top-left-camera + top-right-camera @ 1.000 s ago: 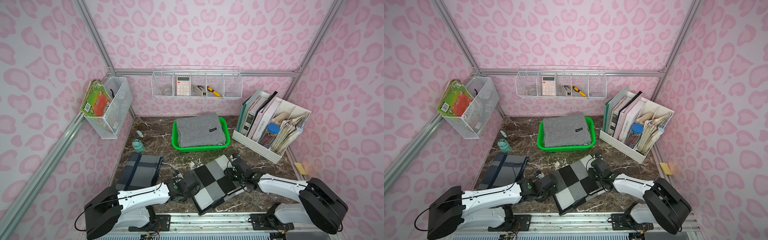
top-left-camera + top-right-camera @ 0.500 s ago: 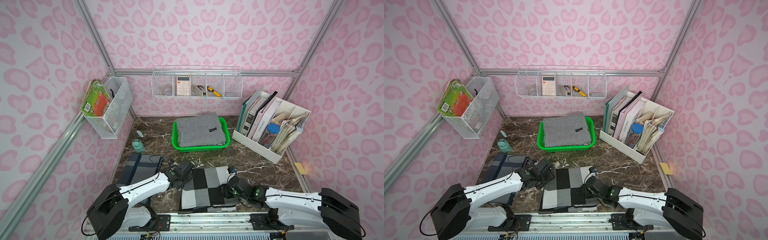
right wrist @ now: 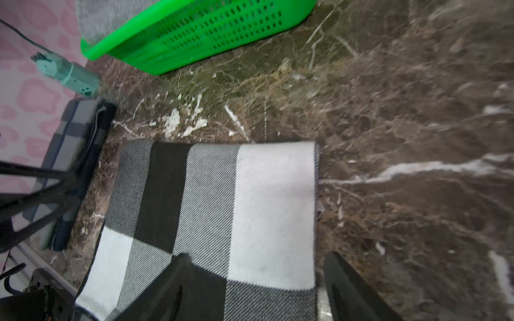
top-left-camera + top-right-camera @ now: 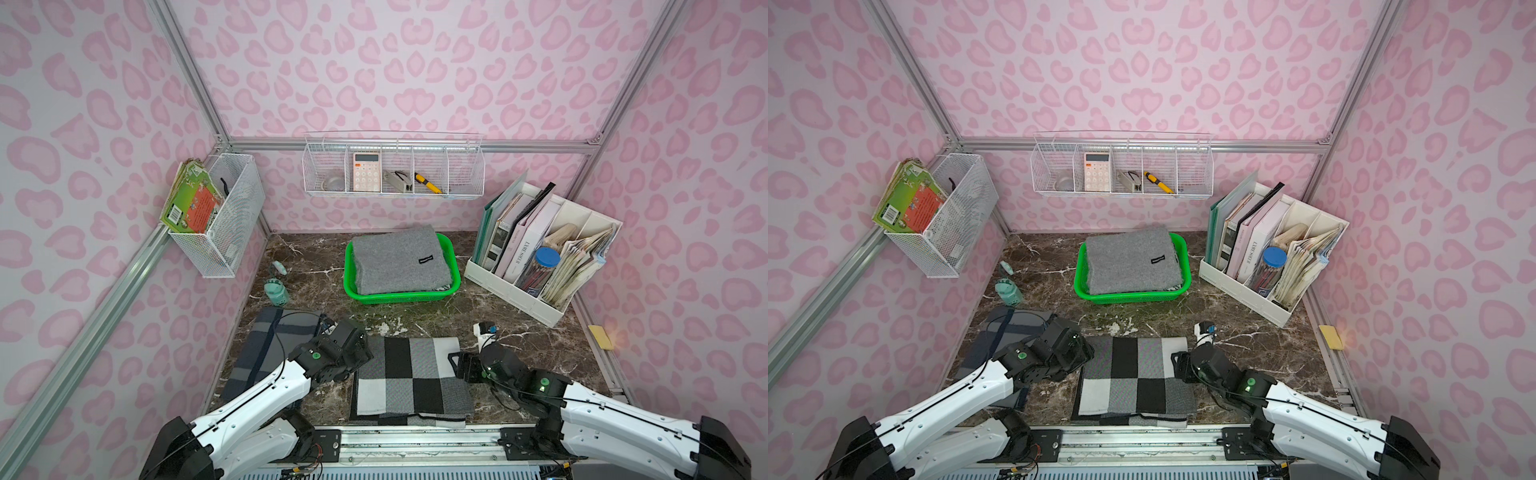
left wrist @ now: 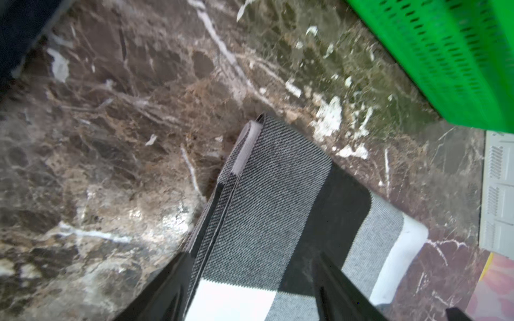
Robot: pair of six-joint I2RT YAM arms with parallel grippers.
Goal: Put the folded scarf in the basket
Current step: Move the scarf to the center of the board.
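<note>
Marble top [image 4: 540,345]: arms [image 4: 257,390] low, flanking scarf [image 4: 409,382]

A calculator [image 4: 367,171] sits in a wire wall basket [image 4: 465,176], books [image 4: 524,245] fill a white organizer [image 4: 509,296], and a teal bottle [image 4: 276,291] stands near a plaid cloth [image 4: 272,340].

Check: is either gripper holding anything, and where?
Nothing held. Left gripper and right gripper are open, straddling opposite edges of the checked scarf, which lies flat.

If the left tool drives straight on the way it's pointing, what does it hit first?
Probably the checkered scarf: its edge lies between the left tool's spread fingers. Beyond is marble table; the green basket sits off that line.
</note>
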